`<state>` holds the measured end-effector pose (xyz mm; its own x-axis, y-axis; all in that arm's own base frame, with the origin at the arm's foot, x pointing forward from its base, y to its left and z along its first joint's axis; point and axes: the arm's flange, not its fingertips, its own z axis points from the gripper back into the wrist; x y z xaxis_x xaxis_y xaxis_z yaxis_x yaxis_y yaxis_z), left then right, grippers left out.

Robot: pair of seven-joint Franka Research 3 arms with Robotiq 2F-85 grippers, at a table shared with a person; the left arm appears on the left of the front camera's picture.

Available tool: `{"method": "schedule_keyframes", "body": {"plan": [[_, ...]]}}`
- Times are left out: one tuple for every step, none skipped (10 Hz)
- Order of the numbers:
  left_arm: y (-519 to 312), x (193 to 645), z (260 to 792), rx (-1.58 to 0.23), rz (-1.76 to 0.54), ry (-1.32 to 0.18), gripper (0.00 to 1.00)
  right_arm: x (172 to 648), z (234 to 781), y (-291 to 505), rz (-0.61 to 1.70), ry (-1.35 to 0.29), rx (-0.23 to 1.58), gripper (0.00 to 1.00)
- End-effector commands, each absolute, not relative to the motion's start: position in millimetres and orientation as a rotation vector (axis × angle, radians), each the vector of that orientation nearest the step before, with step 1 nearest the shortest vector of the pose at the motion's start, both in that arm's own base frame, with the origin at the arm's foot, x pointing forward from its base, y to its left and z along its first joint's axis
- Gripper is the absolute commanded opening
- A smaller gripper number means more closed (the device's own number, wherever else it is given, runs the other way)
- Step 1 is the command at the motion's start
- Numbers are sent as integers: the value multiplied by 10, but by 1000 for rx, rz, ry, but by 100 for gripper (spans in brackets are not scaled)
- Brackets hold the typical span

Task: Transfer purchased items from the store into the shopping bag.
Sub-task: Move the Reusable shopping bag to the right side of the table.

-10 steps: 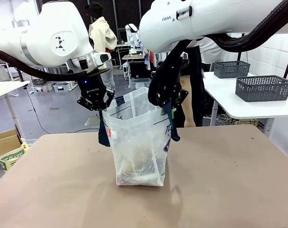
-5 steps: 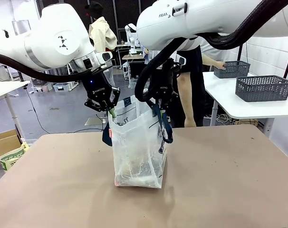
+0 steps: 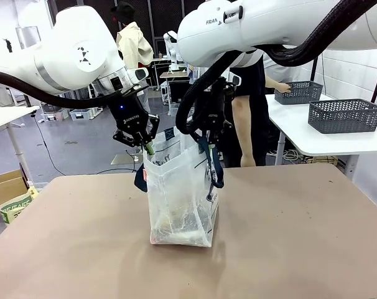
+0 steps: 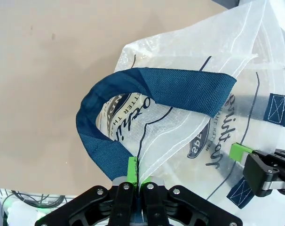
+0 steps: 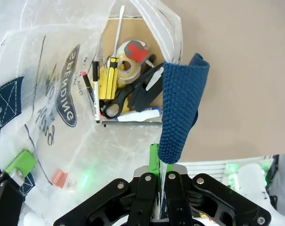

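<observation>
Left gripper point(image 3: 140, 140) is pinched tight on the rim of the shopping bag point(image 3: 179, 199) beside its navy strap point(image 4: 152, 89), and has swung inward; the bag stands mid-table point(image 3: 300, 237), its mouth now narrower; purchased items point(image 5: 123, 89) lie at its bottom; right gripper point(image 3: 208, 134) clamps the opposite rim, also drawn in; loading looks finished, the bag being gathered up.

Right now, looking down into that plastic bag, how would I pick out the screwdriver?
Start at the translucent shopping bag standing on the table, and look to its bottom. The screwdriver lies beside black-handled scissors and a tape roll; it alone has a yellow-and-black handle with a long thin metal shaft.
</observation>
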<state>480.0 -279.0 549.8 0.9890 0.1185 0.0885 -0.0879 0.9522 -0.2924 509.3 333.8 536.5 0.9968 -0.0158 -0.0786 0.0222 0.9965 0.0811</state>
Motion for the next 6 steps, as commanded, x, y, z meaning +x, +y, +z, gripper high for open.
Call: {"method": "schedule_keyframes", "body": {"plan": [[-2871,4758,5508,-354,131,-97,0,5138,5372,3374,-27,67,91,0],[-2904,4719,5512,-388,185,-87,0,5171,5402,3386,-28,53,108,0],[-2921,4683,5519,-400,225,-105,0,5218,5423,3389,-37,45,119,0],[-2941,4657,5526,-427,233,-116,0,5260,5438,3416,-43,40,131,0],[-2965,4641,5534,-450,250,-122,0,5288,5434,3473,-42,40,137,0],[-2978,4636,5523,-463,249,-112,0,5319,5431,3510,-49,29,140,0]]}}
